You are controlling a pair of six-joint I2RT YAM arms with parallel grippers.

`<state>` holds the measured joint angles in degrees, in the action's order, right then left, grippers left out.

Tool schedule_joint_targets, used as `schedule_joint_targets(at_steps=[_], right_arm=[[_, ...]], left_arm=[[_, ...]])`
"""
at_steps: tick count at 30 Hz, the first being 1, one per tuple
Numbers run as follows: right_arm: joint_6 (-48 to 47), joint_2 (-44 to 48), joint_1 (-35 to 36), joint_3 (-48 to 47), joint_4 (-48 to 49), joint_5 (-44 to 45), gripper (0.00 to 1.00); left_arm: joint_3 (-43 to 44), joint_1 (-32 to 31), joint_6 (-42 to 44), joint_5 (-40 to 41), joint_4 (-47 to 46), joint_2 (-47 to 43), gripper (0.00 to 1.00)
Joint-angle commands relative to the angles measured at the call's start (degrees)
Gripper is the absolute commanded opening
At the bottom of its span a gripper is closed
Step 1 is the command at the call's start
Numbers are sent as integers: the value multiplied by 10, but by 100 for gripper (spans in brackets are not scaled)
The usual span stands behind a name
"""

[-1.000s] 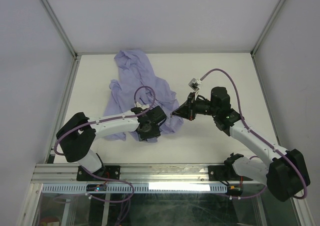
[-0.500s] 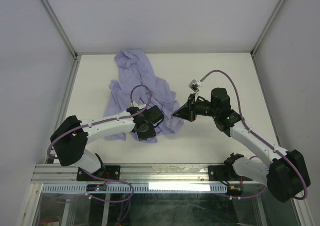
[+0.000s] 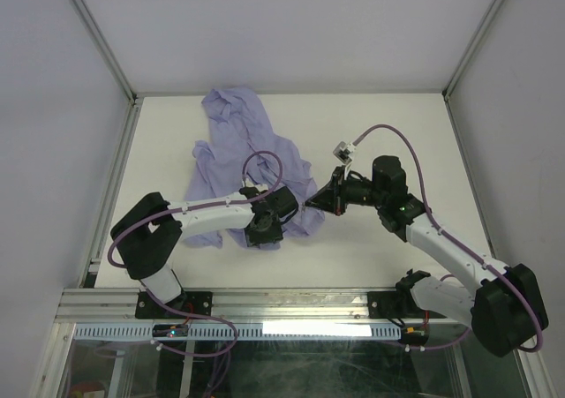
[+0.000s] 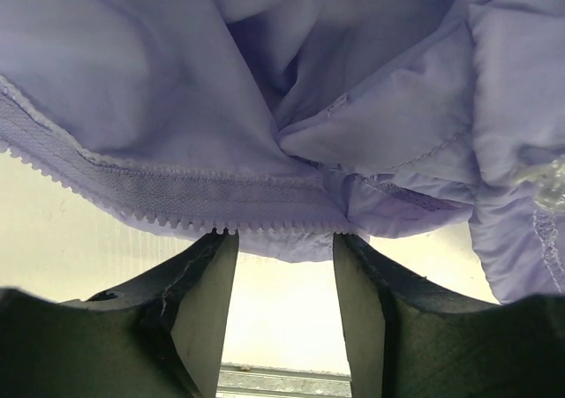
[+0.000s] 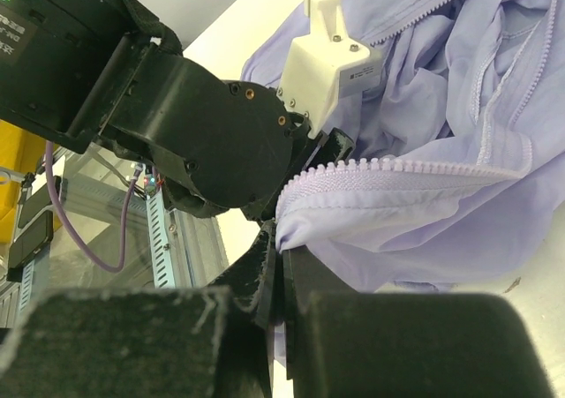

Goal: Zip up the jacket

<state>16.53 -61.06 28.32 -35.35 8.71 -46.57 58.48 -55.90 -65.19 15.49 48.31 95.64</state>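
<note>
Pale grey walls [image 3: 291, 27] and aluminium rails [image 3: 99, 41] box in a matte off-white desk [image 3: 397, 124], where the jacket [image 3: 238, 142] lies crumpled left of centre, thin lavender fabric full of soft wrinkles. Only the overhead view shows the whole heap, reaching from near the back edge down to both arms. The left wrist view shows the left fingers [image 4: 207, 274], dark and wedge-shaped, standing apart with bare desk between them, and a woven zipper tape [image 4: 177, 195] with small teeth crossing just at their tips. The right wrist view shows the right fingers [image 5: 305, 279] pressed together, pinching a toothed edge of the jacket.
</note>
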Motion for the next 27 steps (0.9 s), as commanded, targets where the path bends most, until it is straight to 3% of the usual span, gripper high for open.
schedule_joint_targets(at_steps=[1, 12, 15, 21, 27], right_arm=[[-10, 17, -2, 2, 9, -10, 0], [-20, 13, -2, -2, -4, -6, 0], [-27, 15, -2, -3, -9, -2, 0], [-36, 21, -3, -7, -21, 10, 0], [-50, 23, -3, -27, -47, 19, 0]], left_arm=[[15, -4, 9, 18, -19, 0, 50], [-17, -4, 22, -16, -35, 70, 51], [-27, -4, 24, -21, -38, 82, 42], [-28, 5, 48, 5, -40, 44, 0], [4, 19, 109, 35, -35, -51, 0]])
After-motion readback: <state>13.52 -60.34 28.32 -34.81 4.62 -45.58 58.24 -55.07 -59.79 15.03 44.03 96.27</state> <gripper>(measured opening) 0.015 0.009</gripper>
